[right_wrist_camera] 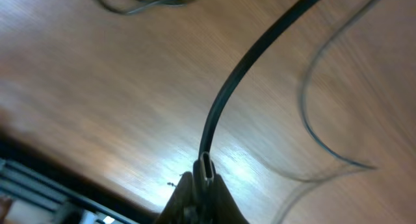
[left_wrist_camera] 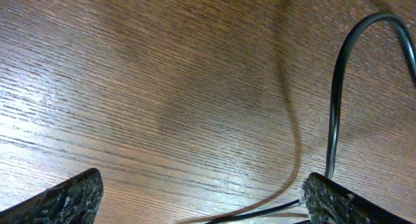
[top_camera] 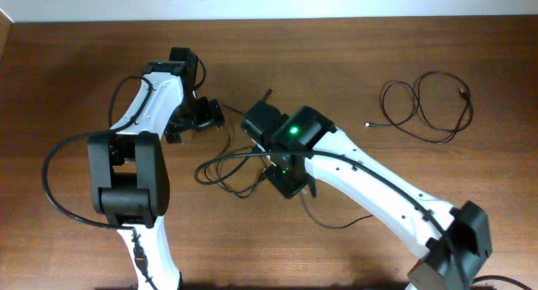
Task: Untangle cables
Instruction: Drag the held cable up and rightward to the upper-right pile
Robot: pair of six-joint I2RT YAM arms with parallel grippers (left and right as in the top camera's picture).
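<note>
Over the wooden table [top_camera: 420, 55], right jaws pinch a black cable [right_wrist_camera: 224, 107]; left jaws gape wide.

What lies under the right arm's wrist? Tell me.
Loose cable loops spread on the table beside it. Its own camera shows the right gripper shut on one cable. From overhead the wrist covers that grip and the tangle's middle.

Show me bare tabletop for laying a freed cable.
Bare: the far strip between the left arm and the coiled cable; the front wood between that arm and the right arm. Crowded: the centre, around the tangle the right gripper pinches.
</note>
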